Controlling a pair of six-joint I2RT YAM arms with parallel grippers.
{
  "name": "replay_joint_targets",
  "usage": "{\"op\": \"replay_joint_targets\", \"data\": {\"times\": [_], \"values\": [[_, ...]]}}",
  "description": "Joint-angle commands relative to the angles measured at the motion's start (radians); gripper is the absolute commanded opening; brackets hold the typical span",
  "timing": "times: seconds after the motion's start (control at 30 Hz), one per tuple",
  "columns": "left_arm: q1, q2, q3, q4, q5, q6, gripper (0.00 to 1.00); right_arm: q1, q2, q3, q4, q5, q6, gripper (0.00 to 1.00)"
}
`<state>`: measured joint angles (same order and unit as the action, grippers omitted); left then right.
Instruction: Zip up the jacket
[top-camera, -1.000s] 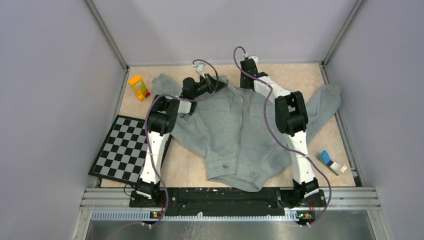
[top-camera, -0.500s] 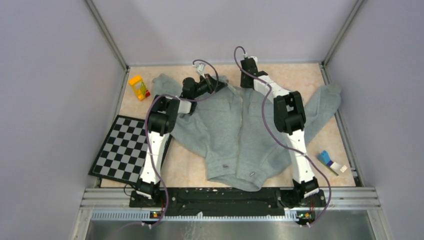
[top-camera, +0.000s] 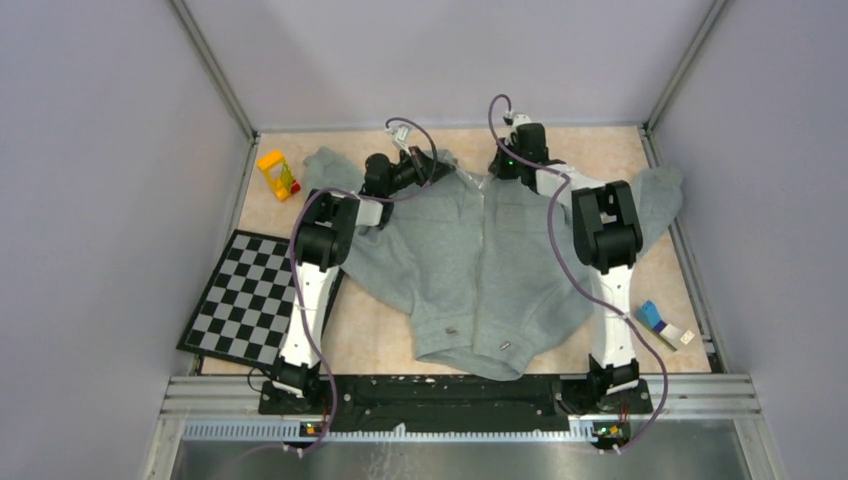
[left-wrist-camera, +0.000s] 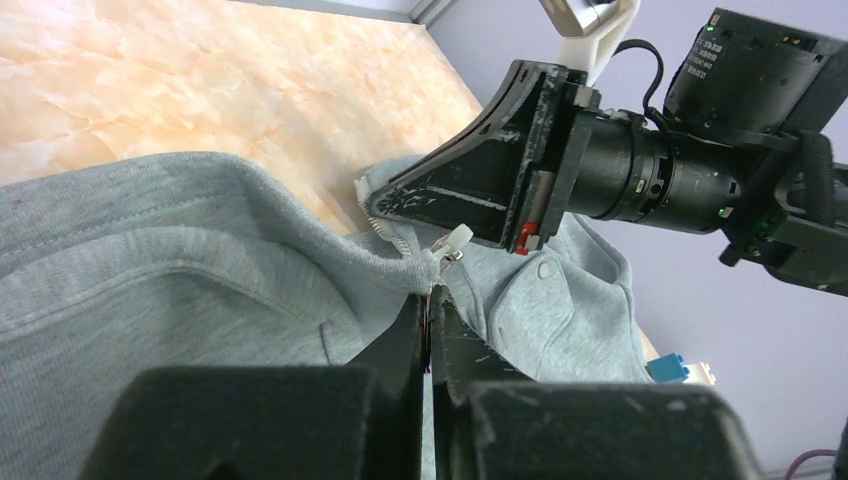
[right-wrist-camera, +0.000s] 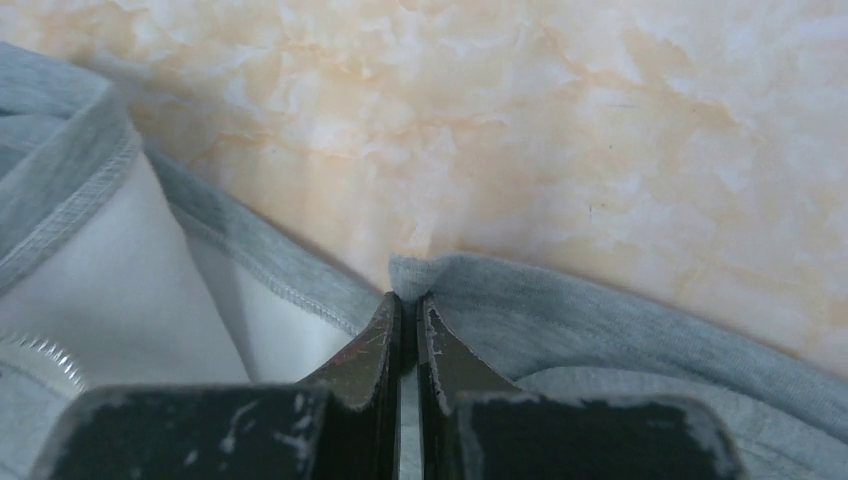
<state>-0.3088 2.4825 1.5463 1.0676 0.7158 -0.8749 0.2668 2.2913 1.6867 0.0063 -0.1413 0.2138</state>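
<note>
Jacket (top-camera: 480, 270) lies spread front-up across the table (top-camera: 372, 332) in the overhead view, both my arms stretched out to its collar at the far end. Left wrist: my left claw (left-wrist-camera: 430, 310) is pinched tight on the collar edge, just below the white zipper pull (left-wrist-camera: 457, 240). Right wrist: my right claw (right-wrist-camera: 407, 305) is squeezed together on a fold of grey fabric.

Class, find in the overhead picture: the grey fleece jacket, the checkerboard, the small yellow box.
Heather-grey fleece jacket (top-camera: 450, 250), top external view, middle of one front panel.
Black-and-white checkerboard (top-camera: 245, 295), top external view, centre squares.
Small yellow box (top-camera: 275, 170), top external view, upper face.
</note>
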Motion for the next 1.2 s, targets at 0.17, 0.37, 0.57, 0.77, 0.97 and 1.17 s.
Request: {"op": "replay_joint_targets", "data": {"times": [0.17,0.37,0.57,0.77,0.97,1.17], "values": [[-0.006,-0.007,0.08,0.007,0.063,-0.025,0.0,-0.036,-0.189,-0.247,0.424,-0.42,-0.042,0.0],[-0.01,0.001,0.133,-0.065,0.144,0.012,0.0,-0.037,-0.199,-0.269,0.45,-0.516,-0.049,0.0],[-0.01,-0.017,0.175,-0.201,0.246,0.117,0.0,-0.035,-0.218,-0.281,0.458,-0.55,-0.04,0.0],[-0.008,0.004,0.22,-0.221,0.32,0.111,0.0,-0.034,-0.277,-0.377,0.538,-0.581,-0.007,0.0],[-0.009,0.0,0.242,-0.333,0.333,0.185,0.0,-0.034,-0.282,-0.398,0.585,-0.619,-0.004,0.0],[-0.008,0.008,0.26,-0.378,0.348,0.202,0.0,-0.031,-0.292,-0.404,0.58,-0.605,-0.054,0.0]]}}
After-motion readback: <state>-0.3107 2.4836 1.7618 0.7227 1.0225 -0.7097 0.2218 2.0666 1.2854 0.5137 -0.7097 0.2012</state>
